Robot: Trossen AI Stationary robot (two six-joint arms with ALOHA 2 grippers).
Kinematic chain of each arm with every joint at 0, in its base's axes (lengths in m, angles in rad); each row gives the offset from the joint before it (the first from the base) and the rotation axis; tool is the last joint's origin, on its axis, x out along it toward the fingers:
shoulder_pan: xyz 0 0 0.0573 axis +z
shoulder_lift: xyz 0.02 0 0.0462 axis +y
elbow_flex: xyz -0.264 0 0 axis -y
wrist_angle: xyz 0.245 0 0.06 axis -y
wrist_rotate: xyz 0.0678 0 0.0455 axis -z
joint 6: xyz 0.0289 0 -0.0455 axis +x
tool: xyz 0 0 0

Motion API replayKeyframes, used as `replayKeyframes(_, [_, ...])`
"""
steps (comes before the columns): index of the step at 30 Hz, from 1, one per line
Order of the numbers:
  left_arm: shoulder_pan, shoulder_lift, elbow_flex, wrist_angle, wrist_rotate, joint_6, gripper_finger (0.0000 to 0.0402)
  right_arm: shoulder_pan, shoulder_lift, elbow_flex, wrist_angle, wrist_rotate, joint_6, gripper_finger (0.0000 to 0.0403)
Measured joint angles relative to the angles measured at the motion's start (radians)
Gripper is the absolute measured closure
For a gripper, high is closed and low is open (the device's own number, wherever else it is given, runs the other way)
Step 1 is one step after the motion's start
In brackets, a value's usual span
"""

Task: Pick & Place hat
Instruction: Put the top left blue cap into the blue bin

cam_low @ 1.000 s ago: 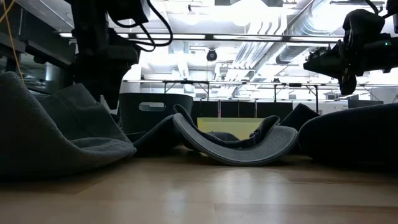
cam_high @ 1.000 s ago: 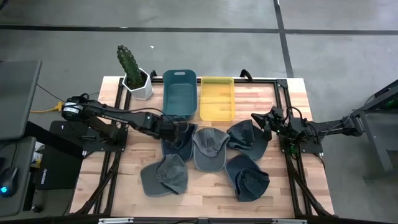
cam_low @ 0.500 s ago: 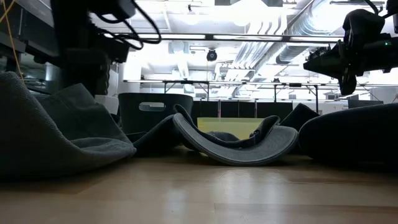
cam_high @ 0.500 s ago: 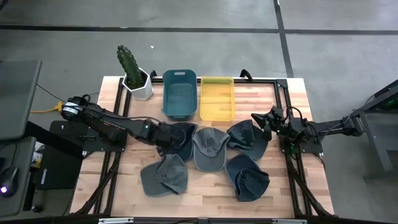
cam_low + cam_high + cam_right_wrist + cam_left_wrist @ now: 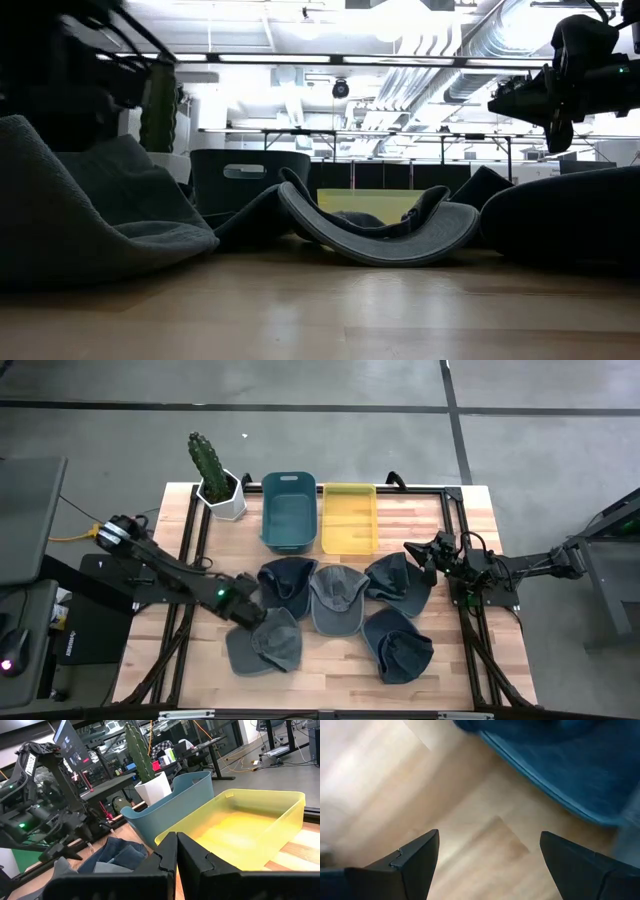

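The left gripper [image 5: 243, 611], fingers spread and empty, has swung from the navy cap in front of the teal bin [image 5: 288, 510] down to the near-left grey fabric cap [image 5: 264, 644]; a pick looks imminent; right gripper [image 5: 418, 553] waits, pressed together.

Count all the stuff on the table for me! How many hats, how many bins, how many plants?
Hats: 5
Bins: 2, one teal bin and one yellow bin
Cactus in a white pot: 1
Total: 8
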State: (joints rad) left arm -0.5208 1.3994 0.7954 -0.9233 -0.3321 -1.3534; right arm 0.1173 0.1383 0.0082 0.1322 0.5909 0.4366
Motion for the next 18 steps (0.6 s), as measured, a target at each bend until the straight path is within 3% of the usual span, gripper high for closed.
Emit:
replayKeyframes(7, [-0.111,-0.136,-0.166,0.265,-0.029,-0.192,0.0080,0.000,0.000,0.000,0.000,0.000,0.000,0.0398])
replayKeyframes(12, [-0.114,-0.236,-0.261,0.413,-0.073,-0.352,0.0080,0.000,0.000,0.000,0.000,0.000,0.000,0.0398])
replayKeyframes(18, [-0.114,-0.273,-0.316,0.458,-0.099,-0.560,0.0080,0.000,0.000,0.000,0.000,0.000,0.000,0.0398])
